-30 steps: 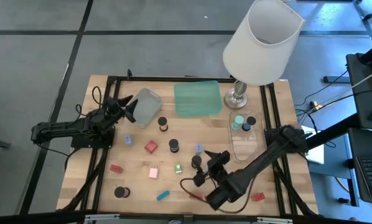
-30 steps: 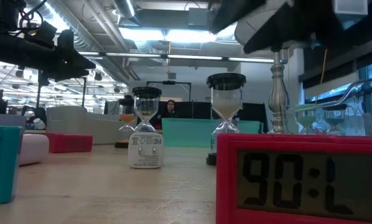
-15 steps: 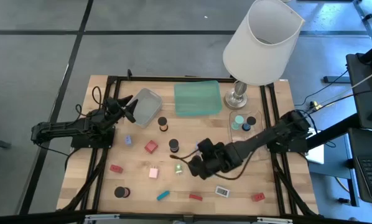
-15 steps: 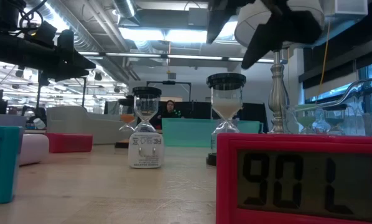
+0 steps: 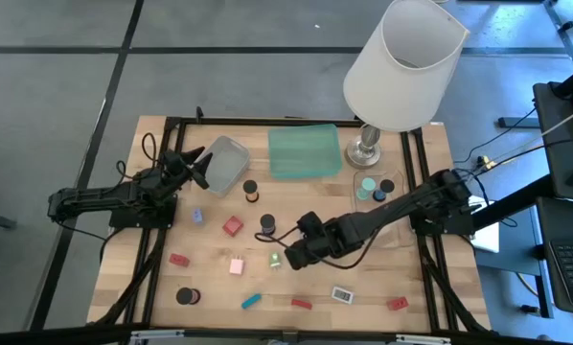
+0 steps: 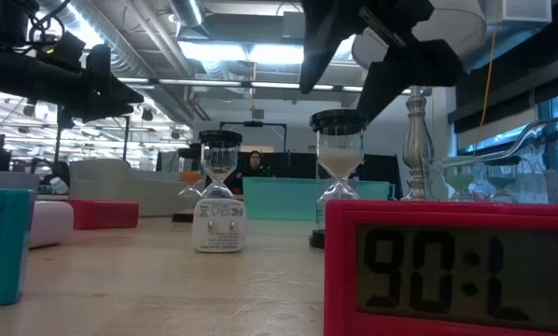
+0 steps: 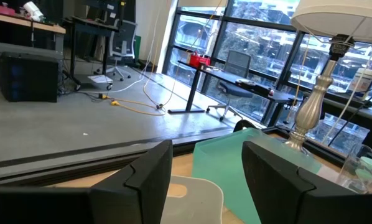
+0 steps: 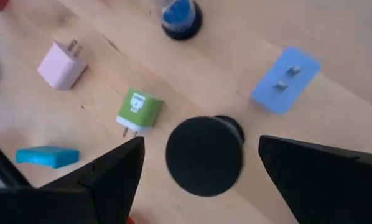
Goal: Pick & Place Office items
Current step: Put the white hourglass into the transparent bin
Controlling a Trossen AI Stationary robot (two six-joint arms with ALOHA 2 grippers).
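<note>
the red clock (image 6: pixel 450 271) was seen nearest the low camera, its digits upside down, with the white charger (image 6: pixel 217 228) upright behind it. compared with a second before, the right gripper (image 5: pixel 288 257) had been swung from the near table edge, beside the small grey clock (image 5: pixel 341 295), up to mid-table, and was found over a black-capped hourglass (image 8: pixel 204 155). its fingers (image 8: pixel 108 174) were held wide on either side of the cap, nothing gripped. this was read as alignment for a pick, with descent and closing not yet done. the hourglass stood upright, its long axis vertical and pointing almost straight at the wrist camera, so only the round top showed. around it lay the green charger and pink charger, both prongs-sideways, and the lavender charger (image 8: pixel 285 79), prongs-up. farther off, the left gripper (image 5: pixel 196 165) was parked by the grey tray (image 5: pixel 226 163), fingers partly apart and empty, unchanged.
</note>
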